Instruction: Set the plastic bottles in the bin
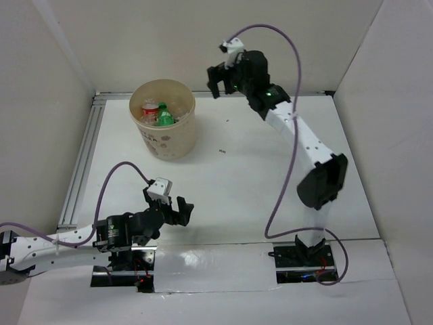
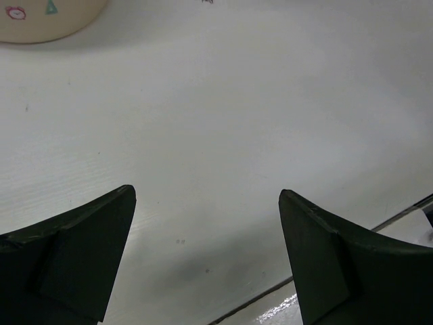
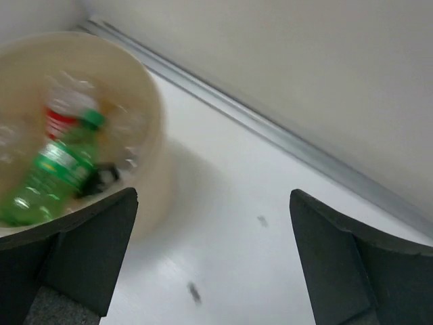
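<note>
The bin stands near the far-left corner of the bench, and every plastic bottle we can find lies inside it. A green bottle rests against a red-labelled bottle, and the right wrist view, though blurred, hints at more clear ones beneath. We see no bottle on the bare bench in any view.

The right claw hangs high by the far edge, just to the right of the bin and above its rim. Its jaws are spread wide with nothing between them. The left claw sits low near the near edge on the left side, equally wide apart and empty, looking out over bare bench with only the foot of the bin at the top of its view.

We judge the filling to be all but done, so the step in hand is a clean exit and a check.

- **Right arm:** we would draw it back toward the near-right corner at its present height. It should not dip until it is well away from the rim, since a knock there could tip the tub and spill the bottles.
- **Jaws:** we would leave both pairs open, as closing them serves nothing here.
- **Check:** before calling the job finished, we would look just behind the bin, at the strip of bench which the bin itself hides from above.
</note>
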